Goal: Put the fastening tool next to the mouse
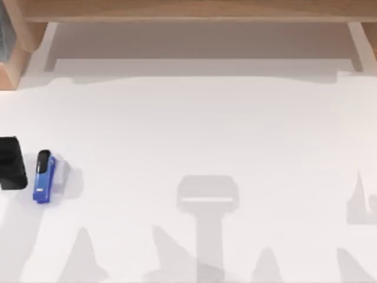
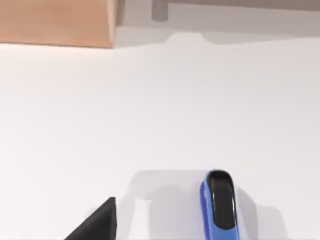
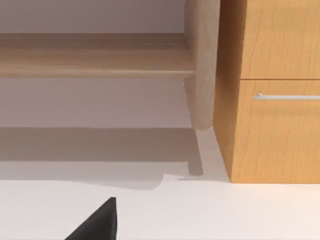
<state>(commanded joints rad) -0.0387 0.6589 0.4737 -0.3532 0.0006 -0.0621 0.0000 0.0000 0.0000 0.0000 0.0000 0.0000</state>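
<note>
The fastening tool (image 1: 44, 177), a narrow blue stapler with a black rounded end, lies free on the white table near the left edge, its black end pointing to the far side. In the left wrist view its black end (image 2: 220, 205) shows low down. A black block at the table's left edge looks like my left gripper (image 1: 12, 163), hanging just left of the stapler and not touching it. A black corner of that gripper (image 2: 97, 222) shows in its wrist view. A black corner of my right gripper (image 3: 97, 222) shows in the right wrist view. The mouse is out of view.
A wooden shelf frame (image 1: 194, 12) runs along the far side, with a wooden block (image 1: 15, 65) at the far left. The right wrist view faces a wooden cabinet (image 3: 275, 125) with a metal drawer handle (image 3: 287, 96). Arm shadows fall along the table's near edge.
</note>
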